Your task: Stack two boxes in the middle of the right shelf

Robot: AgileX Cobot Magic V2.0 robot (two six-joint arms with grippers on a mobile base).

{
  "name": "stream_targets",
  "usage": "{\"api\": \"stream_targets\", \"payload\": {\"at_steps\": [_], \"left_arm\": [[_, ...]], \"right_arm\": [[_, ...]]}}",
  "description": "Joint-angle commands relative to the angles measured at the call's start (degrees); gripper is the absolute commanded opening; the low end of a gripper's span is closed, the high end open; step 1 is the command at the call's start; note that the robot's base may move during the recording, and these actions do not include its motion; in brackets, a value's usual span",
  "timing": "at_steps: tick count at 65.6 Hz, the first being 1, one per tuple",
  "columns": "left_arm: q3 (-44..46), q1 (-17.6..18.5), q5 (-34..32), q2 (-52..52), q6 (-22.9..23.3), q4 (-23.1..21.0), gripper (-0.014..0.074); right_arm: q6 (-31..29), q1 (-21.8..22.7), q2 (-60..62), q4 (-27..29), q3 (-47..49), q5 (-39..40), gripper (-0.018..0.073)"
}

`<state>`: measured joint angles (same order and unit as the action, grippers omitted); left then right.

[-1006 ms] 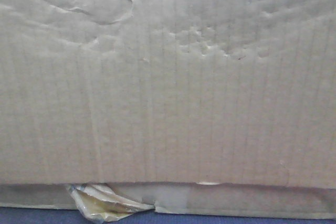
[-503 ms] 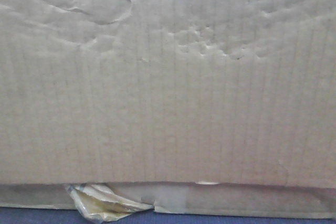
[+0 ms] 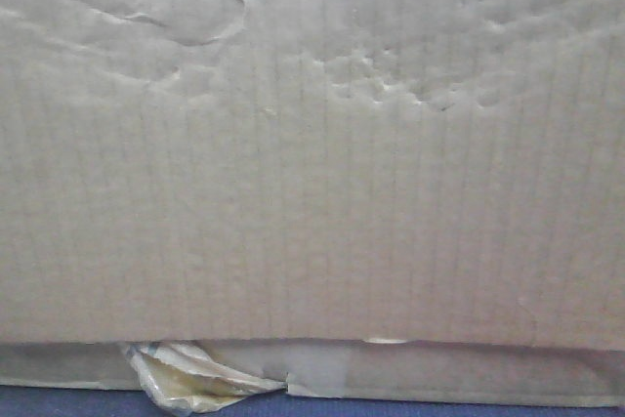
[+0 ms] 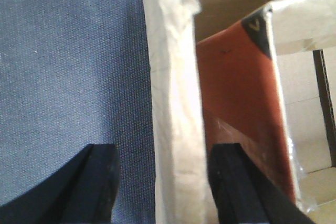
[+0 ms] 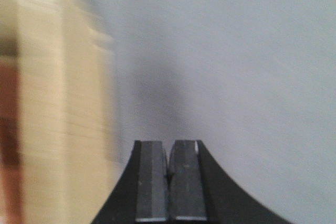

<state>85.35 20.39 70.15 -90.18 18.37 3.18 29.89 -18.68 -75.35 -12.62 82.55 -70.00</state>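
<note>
**Box and grippers.** A creased, dented cardboard box (image 3: 312, 163) fills the front view, resting on blue cloth (image 3: 59, 405), with tape (image 3: 190, 378) peeling from its lower edge; no shelf shows in any view. The left gripper (image 4: 164, 153) is spread wide with one upright wall (image 4: 176, 103) of the box between its jaws, not yet pinched, while the right gripper (image 5: 169, 153) is pressed closed on nothing. We judge the box light but soft-walled, best pinched on a wall near a stiffer corner, never by the tape.
</note>
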Motion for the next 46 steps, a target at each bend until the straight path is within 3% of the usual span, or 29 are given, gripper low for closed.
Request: {"api": "stream_targets", "payload": {"at_steps": [1,7,12,17,20,33,46], "left_arm": [[-0.13,0.0,-0.19,0.04,-0.12,-0.03,0.0298],[-0.13,0.0,-0.19,0.04,-0.12,-0.03,0.0298],[-0.13,0.0,-0.19,0.04,-0.23,-0.03,0.0298],[-0.13,0.0,-0.19,0.04,-0.33,0.18,0.0298],[-0.13,0.0,-0.19,0.04,-0.33,0.18,0.0298],[-0.13,0.0,-0.19,0.04,-0.44,0.18,0.0298],[-0.13,0.0,-0.19,0.04,-0.44,0.18,0.0298]], "right_arm": [[1.26,-2.49,-1.66,-1.6,2.77,0.04,-0.014],[1.83,-3.28,-2.99,-1.3,3.69,0.04,-0.0088],[1.83,-3.28,-3.96,0.78,3.69,0.04,0.0048],[1.83,-3.53,-4.7,2.91,3.59,0.04,0.0258],[1.83,-3.93,-5.19,3.18,3.59,0.04,0.0309],[2.18,-6.69,-8.15,3.48,3.39,0.04,0.0247],[2.18,-7.04,-11.6,3.3,3.25,0.04,0.0246]]}}
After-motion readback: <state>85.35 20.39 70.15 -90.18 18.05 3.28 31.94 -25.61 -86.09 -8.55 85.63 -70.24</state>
